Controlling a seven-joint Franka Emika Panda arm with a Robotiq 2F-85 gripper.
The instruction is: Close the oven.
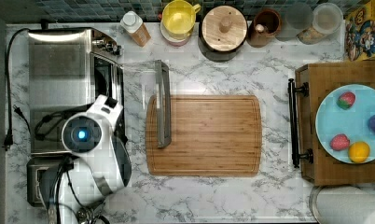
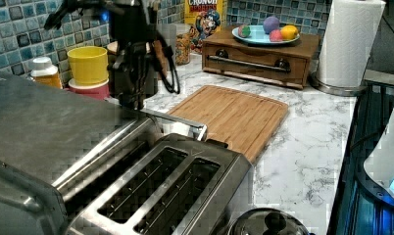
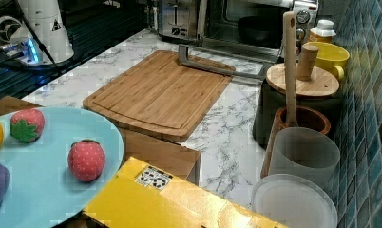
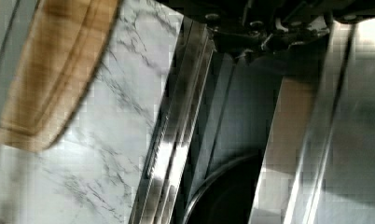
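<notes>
The stainless-steel oven (image 1: 59, 88) stands at the top view's left with its glass door folded down flat. The door's long bar handle (image 1: 163, 105) rests over the near edge of the wooden cutting board (image 1: 209, 135). In the right view the oven (image 3: 255, 23) is open, with a dark pan (image 3: 258, 28) inside and the handle (image 3: 213, 66) low in front. My arm's wrist (image 1: 83, 134) hovers over the oven's front edge. In the left view my gripper (image 2: 134, 100) hangs just above the oven's top front corner, behind the handle (image 2: 180, 122). The wrist view looks down on the door's hinge edge (image 4: 176, 140).
A two-slot toaster (image 2: 165, 191) sits beside the oven. Along the tiled wall stand a bottle (image 1: 135, 27), a yellow cup (image 1: 178, 18), a lidded canister (image 1: 224, 30) and jars. A wooden box (image 1: 325, 126) with a plate of toy fruit and a paper towel roll (image 2: 349, 41) stand beyond the board.
</notes>
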